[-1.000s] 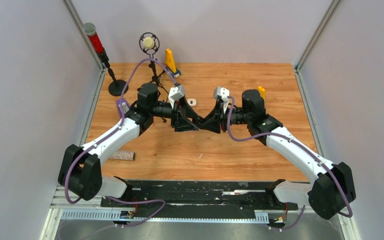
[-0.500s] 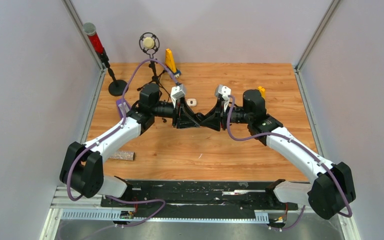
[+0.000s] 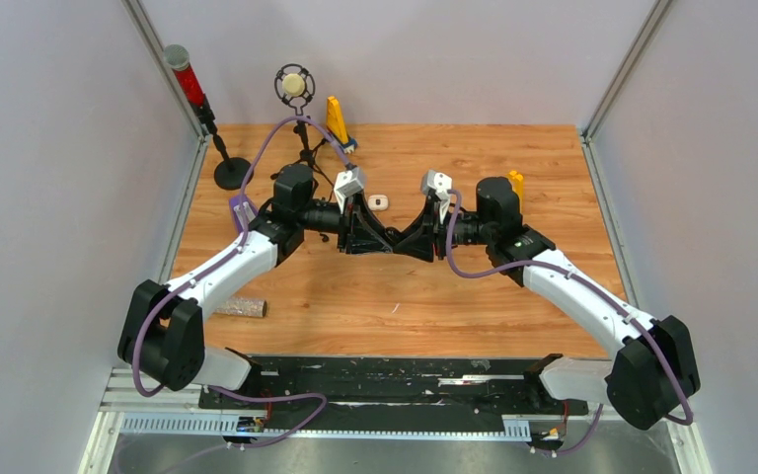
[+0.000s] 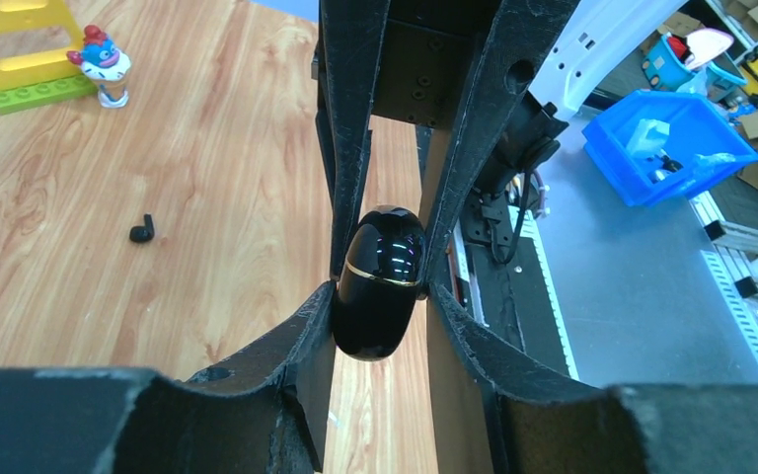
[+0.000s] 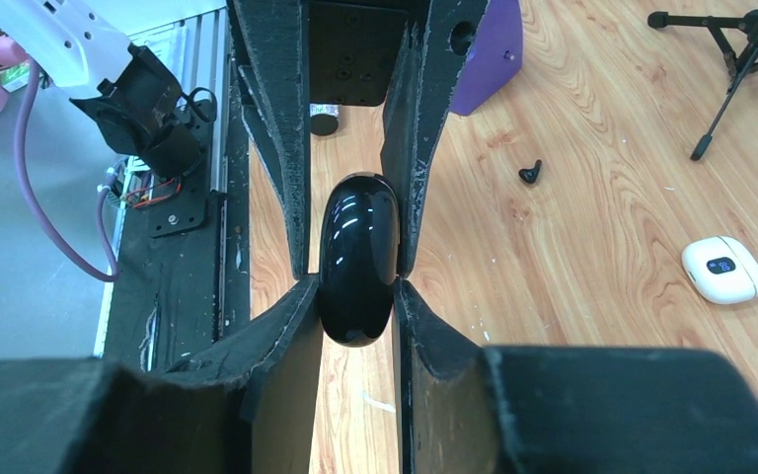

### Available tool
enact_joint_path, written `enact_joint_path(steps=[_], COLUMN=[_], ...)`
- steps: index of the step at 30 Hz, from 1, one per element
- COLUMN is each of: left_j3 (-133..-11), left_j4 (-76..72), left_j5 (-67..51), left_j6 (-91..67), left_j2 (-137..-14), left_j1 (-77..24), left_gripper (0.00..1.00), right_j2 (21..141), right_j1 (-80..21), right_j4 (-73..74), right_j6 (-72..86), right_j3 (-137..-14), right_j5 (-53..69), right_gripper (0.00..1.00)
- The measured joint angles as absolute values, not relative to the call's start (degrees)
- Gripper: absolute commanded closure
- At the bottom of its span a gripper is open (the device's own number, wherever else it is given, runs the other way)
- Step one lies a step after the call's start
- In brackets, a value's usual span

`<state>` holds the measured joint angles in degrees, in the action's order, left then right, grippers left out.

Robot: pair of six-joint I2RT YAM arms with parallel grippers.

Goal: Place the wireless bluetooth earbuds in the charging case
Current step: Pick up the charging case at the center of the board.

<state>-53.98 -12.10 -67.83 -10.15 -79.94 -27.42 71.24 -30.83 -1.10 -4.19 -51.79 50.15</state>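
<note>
A glossy black charging case (image 4: 380, 281) with a thin gold seam is closed and held above the table between both grippers, which meet tip to tip at mid table. My left gripper (image 4: 380, 316) is shut on one end of it. My right gripper (image 5: 355, 296) is shut on the other end of the case (image 5: 357, 259). In the top view the left gripper (image 3: 380, 240) and right gripper (image 3: 407, 240) hide the case. One black earbud (image 4: 142, 230) lies loose on the wood, another in the right wrist view (image 5: 530, 174). A closed white case (image 5: 722, 269) lies further back (image 3: 378, 201). No other earbuds show.
A microphone on a tripod (image 3: 294, 89) and a red-topped pole (image 3: 189, 84) stand at the back left. A yellow piece is beside them. A yellow block frame with a small toy figure sits by the right arm. A speckled cylinder (image 3: 241, 308) lies front left.
Both grippers, joined at the case, have stayed in place. The white case still shows behind them.
</note>
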Motion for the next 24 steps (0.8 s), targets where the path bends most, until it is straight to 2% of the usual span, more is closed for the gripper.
enact_joint_path(steps=[10,12,16,18,20,24], left_j3=[-53.8,-53.8,-53.8,-53.8,-53.8,-53.8], left_j4=[-12.3,-12.2,-12.1,-11.8,-11.2,-10.0], left_j5=[-69.6,-69.6,-69.6,-69.6,-70.1,-70.5], left_j6=[-9.9,-9.7,-9.5,-9.2,-8.7,-6.8], left_j2=[-79.9,-79.9,-79.9,-79.9,-79.9,-79.9], left_j1=[-27.3,-27.3,-27.4,-27.4,-27.7,-28.2], left_gripper=[0.78,0.81,0.82,0.82,0.82,0.83], right_j2=[71.2,71.2,71.2,71.2,71.2,71.0], right_j1=[-30.8,-30.8,-30.8,-30.8,-30.5,-28.7], right_j4=[-0.9,-0.9,-0.6,-0.4,0.2,0.6], right_j6=[-4.3,-4.3,-4.4,-4.5,-4.7,-4.5], right_j3=[-51.8,-51.8,-51.8,-51.8,-51.8,-51.9], right_j5=[52.2,52.4,52.5,52.5,52.4,53.5], right_gripper=[0.98,0.91,0.62,0.53,0.47,0.43])
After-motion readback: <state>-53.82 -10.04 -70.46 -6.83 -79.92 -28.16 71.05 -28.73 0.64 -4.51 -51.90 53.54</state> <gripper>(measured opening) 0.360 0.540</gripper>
